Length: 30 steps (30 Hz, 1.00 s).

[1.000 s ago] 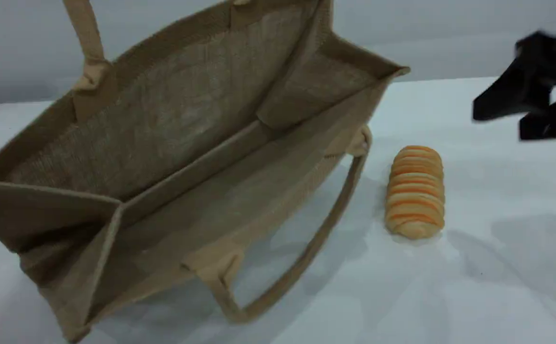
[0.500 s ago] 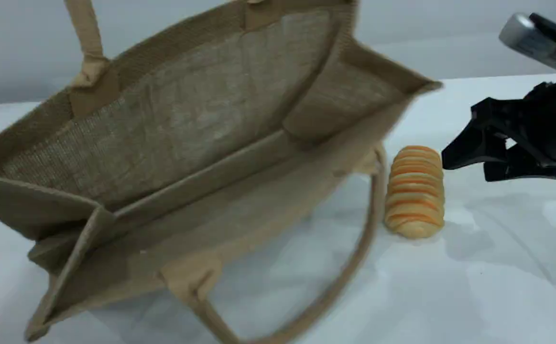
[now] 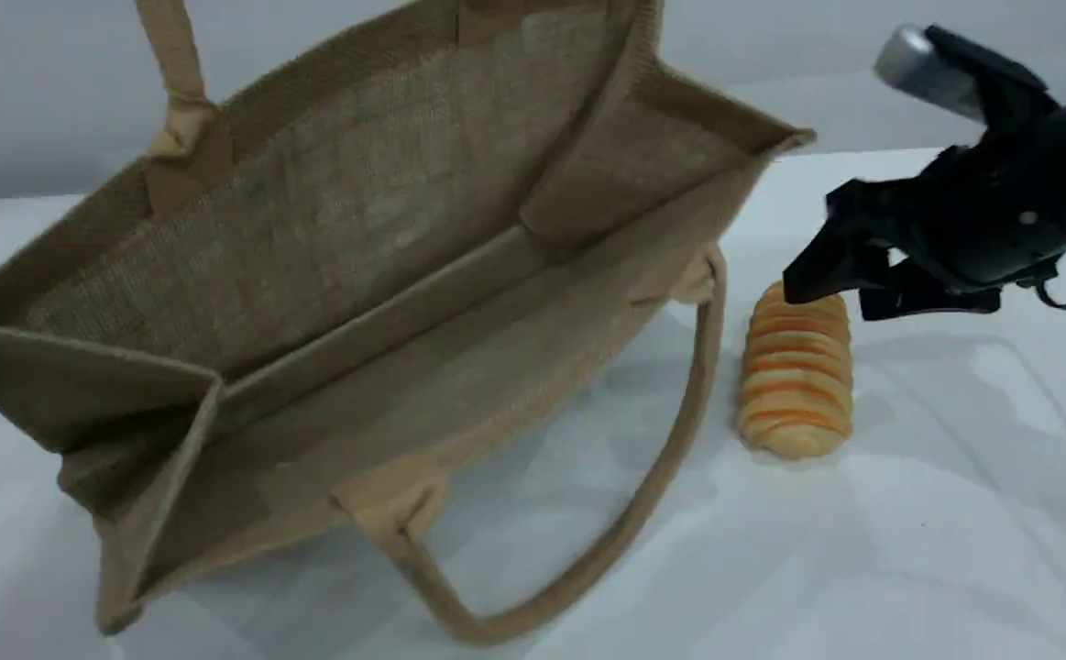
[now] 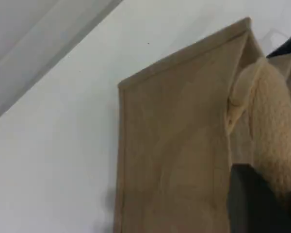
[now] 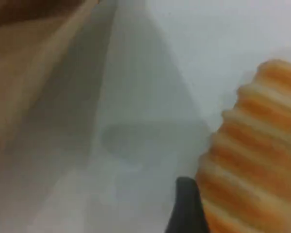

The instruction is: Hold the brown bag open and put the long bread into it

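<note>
The brown bag [image 3: 386,275] stands tilted on the white table, its mouth gaping toward the camera. One tan handle [image 3: 170,64] runs up out of the scene view; the other handle [image 3: 587,559] lies on the table in front. In the left wrist view my left gripper [image 4: 262,194] is shut on the raised handle [image 4: 271,121] beside the bag's outer wall [image 4: 174,145]. The long bread [image 3: 796,371] lies to the right of the bag. My right gripper [image 3: 833,293] hangs open over the bread's far end. In the right wrist view one fingertip [image 5: 186,208] sits just left of the bread [image 5: 254,155].
The white table [image 3: 954,513] stretches out to the right of and in front of the bread. A grey wall [image 3: 862,55] stands behind the table. The bag's lying handle reaches close to the bread's left side.
My right gripper has come in from the right edge, leftward and down, to the bread's far end. The bag has swayed slightly, and its front handle has shifted.
</note>
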Available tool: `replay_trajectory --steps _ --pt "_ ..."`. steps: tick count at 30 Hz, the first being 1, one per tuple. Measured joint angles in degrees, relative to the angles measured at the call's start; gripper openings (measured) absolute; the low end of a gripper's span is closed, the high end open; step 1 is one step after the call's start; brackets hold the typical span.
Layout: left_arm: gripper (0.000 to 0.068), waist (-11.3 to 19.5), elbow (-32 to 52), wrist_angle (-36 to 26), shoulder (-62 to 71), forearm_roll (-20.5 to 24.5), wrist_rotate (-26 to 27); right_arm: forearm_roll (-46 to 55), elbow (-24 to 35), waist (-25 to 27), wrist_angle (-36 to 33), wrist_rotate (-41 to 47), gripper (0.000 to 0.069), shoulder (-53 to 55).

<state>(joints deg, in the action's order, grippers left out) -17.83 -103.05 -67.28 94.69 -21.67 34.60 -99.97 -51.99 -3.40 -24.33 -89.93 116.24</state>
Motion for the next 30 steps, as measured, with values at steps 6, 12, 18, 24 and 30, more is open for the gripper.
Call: replay_trajectory --steps 6,12,18,24,30 --pt "0.0087 0.0 0.0 -0.4 0.0 -1.3 0.1 -0.1 -3.3 -1.3 6.2 0.0 0.0458 2.9" --pt "0.0087 0.0 0.0 -0.6 0.0 -1.2 0.1 0.0 -4.4 -1.3 4.7 -0.1 0.0458 5.6" --pt "0.0087 0.0 0.1 -0.6 0.0 -1.0 0.1 0.0 -5.4 -1.8 2.6 -0.1 0.0458 8.1" --pt "0.0087 0.0 0.1 -0.6 0.0 -1.0 0.1 -0.1 -6.1 -1.8 2.2 -0.1 0.0445 9.8" --pt "0.0087 0.0 0.1 -0.6 0.0 -1.0 0.1 -0.1 -6.2 -1.8 2.5 0.0 0.0206 9.9"
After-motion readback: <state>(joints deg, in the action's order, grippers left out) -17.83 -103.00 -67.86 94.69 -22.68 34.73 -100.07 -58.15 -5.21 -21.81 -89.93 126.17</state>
